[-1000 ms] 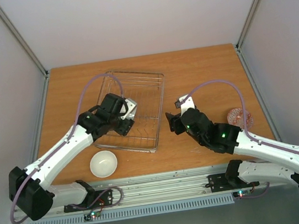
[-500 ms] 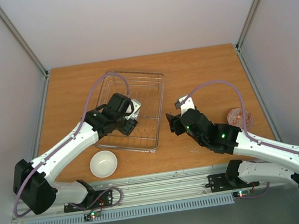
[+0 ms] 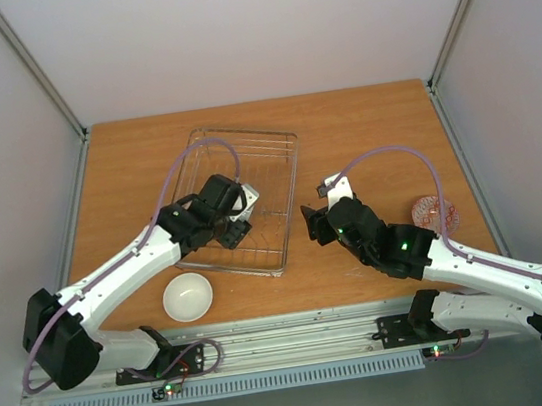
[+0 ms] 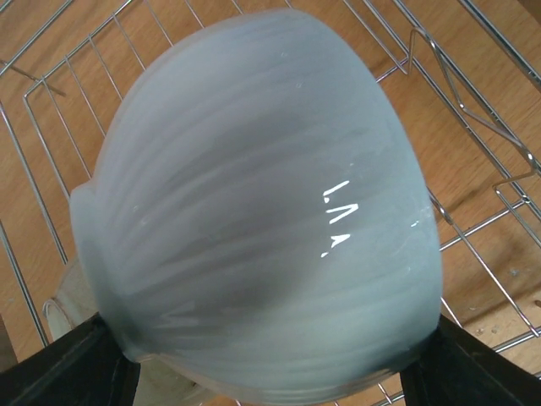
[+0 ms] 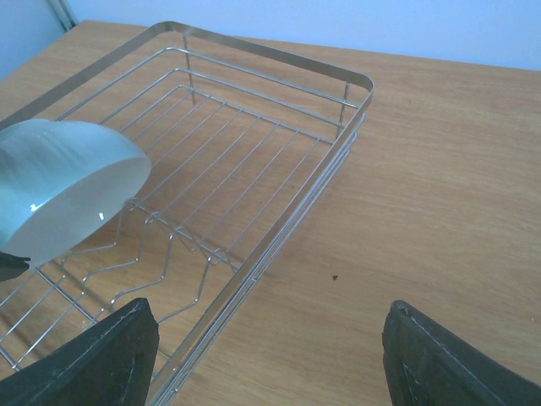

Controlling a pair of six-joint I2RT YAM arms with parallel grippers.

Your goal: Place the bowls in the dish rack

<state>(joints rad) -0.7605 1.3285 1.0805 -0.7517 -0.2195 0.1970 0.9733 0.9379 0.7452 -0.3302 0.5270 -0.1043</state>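
Note:
My left gripper (image 3: 237, 216) is shut on a pale ribbed white bowl (image 3: 244, 199) and holds it tilted over the dish rack (image 3: 273, 147), a silver wire basket. In the left wrist view the bowl (image 4: 262, 211) fills the frame between my dark fingers (image 4: 59, 372), with rack wires (image 4: 473, 110) behind it. The right wrist view shows the same bowl (image 5: 63, 190) above the tines (image 5: 173, 241). My right gripper (image 3: 312, 221) is open and empty just right of the rack. A plain white bowl (image 3: 187, 296) sits upright near the front edge. A red-orange patterned bowl (image 3: 434, 211) sits at the right.
The rack (image 5: 338, 110) lies askew at the middle of the wooden table (image 3: 362, 130). The right arm's purple cable (image 3: 395, 150) arches above the table beside the patterned bowl. Frame posts stand at the back corners.
My left gripper has lowered the pale bowl a little over the rack. The right arm has not moved.

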